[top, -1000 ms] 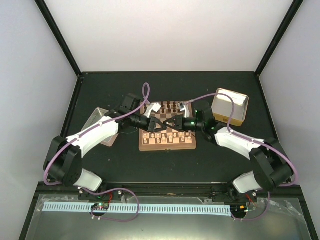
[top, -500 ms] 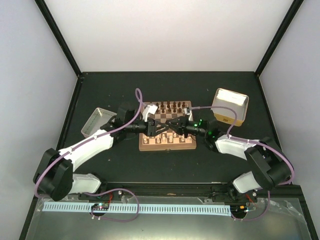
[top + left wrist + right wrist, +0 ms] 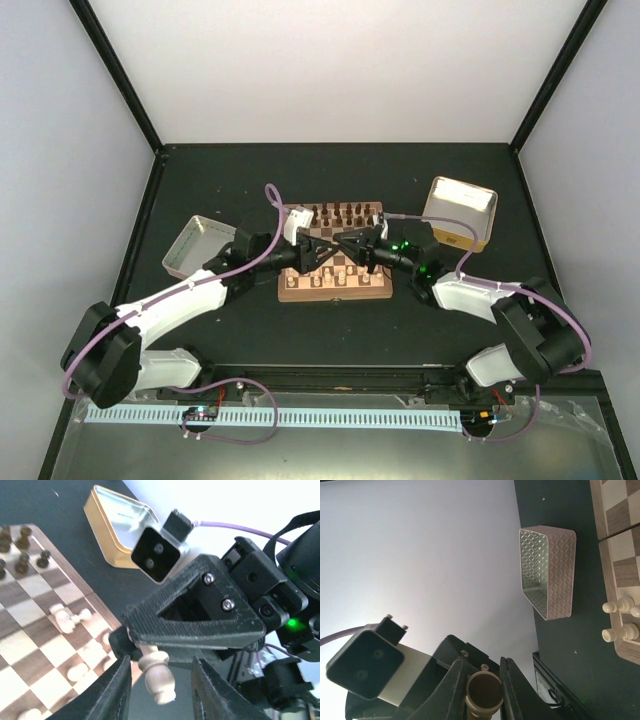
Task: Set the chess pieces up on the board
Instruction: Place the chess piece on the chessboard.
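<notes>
The two arms meet tip to tip over the small square wooden chessboard point(image 3: 336, 293) at the centre of the overhead view. The right gripper point(image 3: 348, 249) is clenched on one pale cream wooden chess piece point(image 3: 156, 677), whose base faces that gripper's own camera. The left gripper point(image 3: 326, 252) is released, with its fingers point(image 3: 114, 692) on either side of that piece and not touching it. Other pale cream pieces point(image 3: 330, 279) stand on the board's lower rows, and tiny dark brown pieces point(image 3: 340, 213) stand on its upper rows. Both grippers hide the middle squares. A gold-walled rectangular tin point(image 3: 460, 205) sits to the upper right of the board, and a grey textured tray point(image 3: 196, 243) lies to its left.
</notes>
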Controlling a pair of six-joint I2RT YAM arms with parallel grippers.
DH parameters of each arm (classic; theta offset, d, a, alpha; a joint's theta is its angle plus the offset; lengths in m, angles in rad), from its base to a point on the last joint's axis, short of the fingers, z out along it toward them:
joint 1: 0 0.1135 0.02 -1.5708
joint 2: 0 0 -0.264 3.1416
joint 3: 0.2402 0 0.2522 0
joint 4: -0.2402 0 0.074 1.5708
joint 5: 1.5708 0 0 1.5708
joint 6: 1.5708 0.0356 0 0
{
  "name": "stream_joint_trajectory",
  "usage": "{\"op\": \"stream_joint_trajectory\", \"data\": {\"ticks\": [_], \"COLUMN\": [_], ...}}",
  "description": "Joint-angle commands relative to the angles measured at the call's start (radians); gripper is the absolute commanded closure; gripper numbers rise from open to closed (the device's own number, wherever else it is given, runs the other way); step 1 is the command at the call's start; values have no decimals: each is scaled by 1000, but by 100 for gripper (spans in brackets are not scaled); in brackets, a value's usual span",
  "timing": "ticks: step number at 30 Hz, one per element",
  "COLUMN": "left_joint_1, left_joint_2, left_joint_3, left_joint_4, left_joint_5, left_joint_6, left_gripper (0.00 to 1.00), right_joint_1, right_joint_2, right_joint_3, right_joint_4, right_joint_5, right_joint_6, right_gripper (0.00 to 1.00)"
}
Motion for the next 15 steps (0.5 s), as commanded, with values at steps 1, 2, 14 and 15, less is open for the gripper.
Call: {"op": "stream_joint_trajectory", "data": {"ticks": [1,2,14,15], "left_joint_1": [-14,-14,-42,-45], "left_joint_2": [-22,-22,-12,-12], "left_joint_3": [6,6,18,17], "left_joint_4": [93,97,28,21], "left_joint_5": [-77,-79,-103,-108], "left_joint_6": [-5,-5,40,43], "left_gripper": [69,72,72,72], "right_joint_1": [10,10,11,10], "right_joint_2": [-25,-26,-29,-29], "right_joint_3": [-16,-16,-36,-37], "right_joint_4": [43,38,68,71], "right_joint_5": [18,14,13,13], "right_joint_6": [45,46,81,83], "right_gripper": [89,89,89,89]}}
